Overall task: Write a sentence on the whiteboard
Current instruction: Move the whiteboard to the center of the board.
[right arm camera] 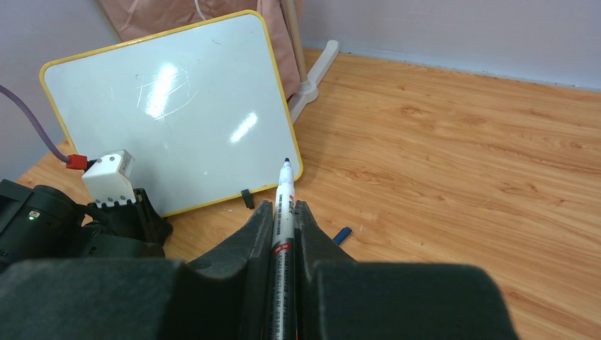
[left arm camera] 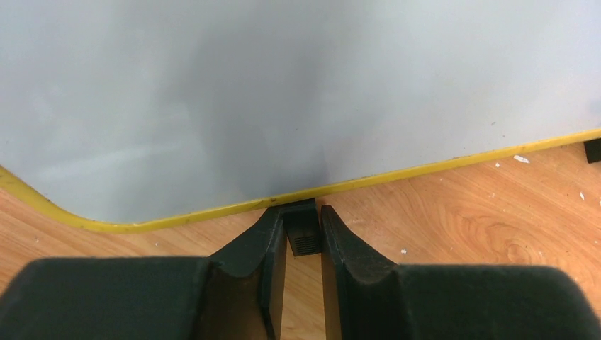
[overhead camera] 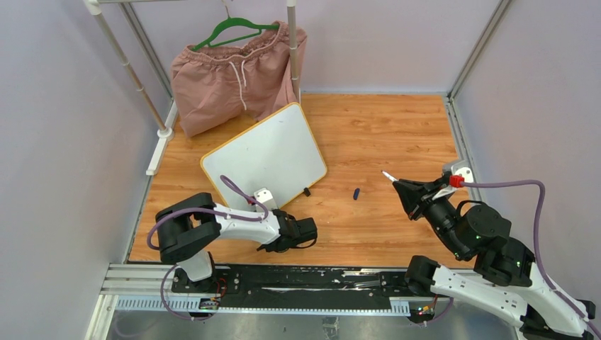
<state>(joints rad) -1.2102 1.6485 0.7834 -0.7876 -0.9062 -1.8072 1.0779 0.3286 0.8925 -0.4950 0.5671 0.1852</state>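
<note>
Between left fingers (left arm camera: pixel 262 244): black foot (left arm camera: pixel 302 230) | whiteboard (left arm camera: pixel 283 92) just beyond

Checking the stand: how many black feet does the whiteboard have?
2. One foot sits pinched between the fingers of the left gripper at the whiteboard's near edge; the other foot stands free further along that edge. No more visible.

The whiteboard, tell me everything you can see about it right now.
The whiteboard is a glossy white rectangle in a thin yellow frame with rounded corners; no writing shows. It stands leaning back and skewed on the wooden table, far corner beside the pink shorts. Two small black feet sit on its near edge; the left gripper closely flanks one.
</note>
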